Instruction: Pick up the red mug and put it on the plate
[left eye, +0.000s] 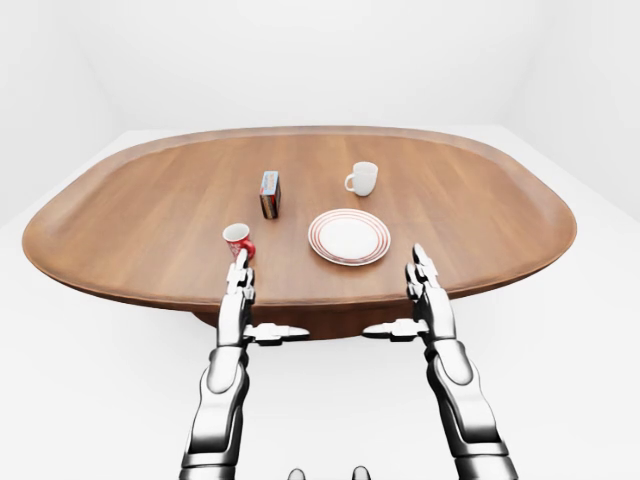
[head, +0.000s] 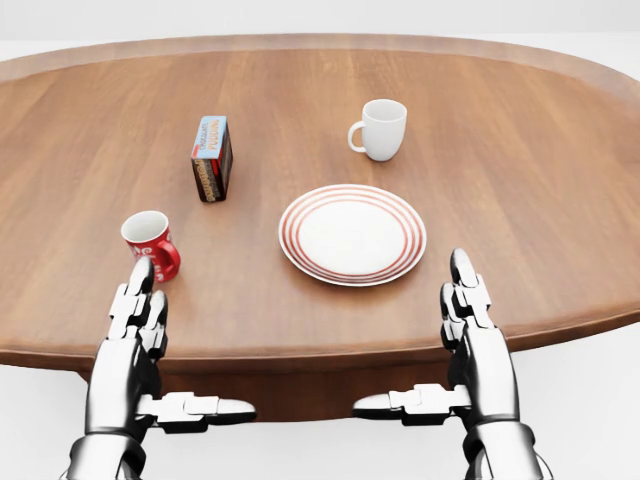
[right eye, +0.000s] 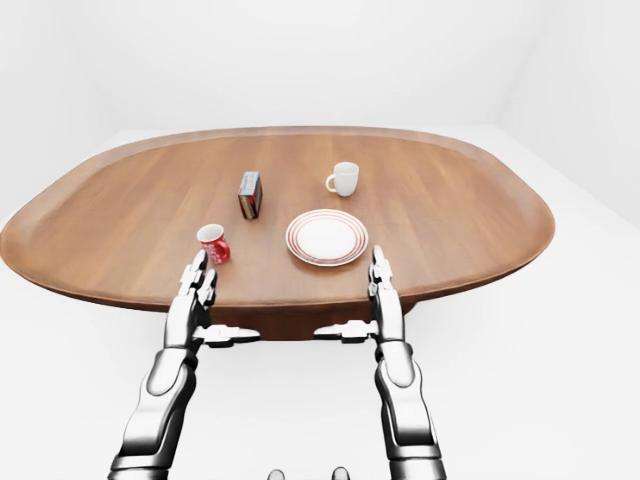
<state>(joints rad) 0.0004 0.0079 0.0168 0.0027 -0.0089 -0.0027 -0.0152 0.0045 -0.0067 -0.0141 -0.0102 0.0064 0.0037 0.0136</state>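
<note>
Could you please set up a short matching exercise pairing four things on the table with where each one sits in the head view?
Things:
1. red mug
2. white mug
3. plate
4. small box

Places in the head view:
A. upper right of the plate, handle to the left
B. middle of the table, red rings round its rim
C. just above the left hand's fingertips
D. standing upright, above and right of the red mug

Pairs: 1-C, 2-A, 3-B, 4-D

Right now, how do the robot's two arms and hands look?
Both arms are shiny silver metal with rounded, smooth forearm shells. The left hand and the right hand match: blocky, jointed silver fingers with dark gaps at the joints. No cables, sleeves or markings show.
</note>
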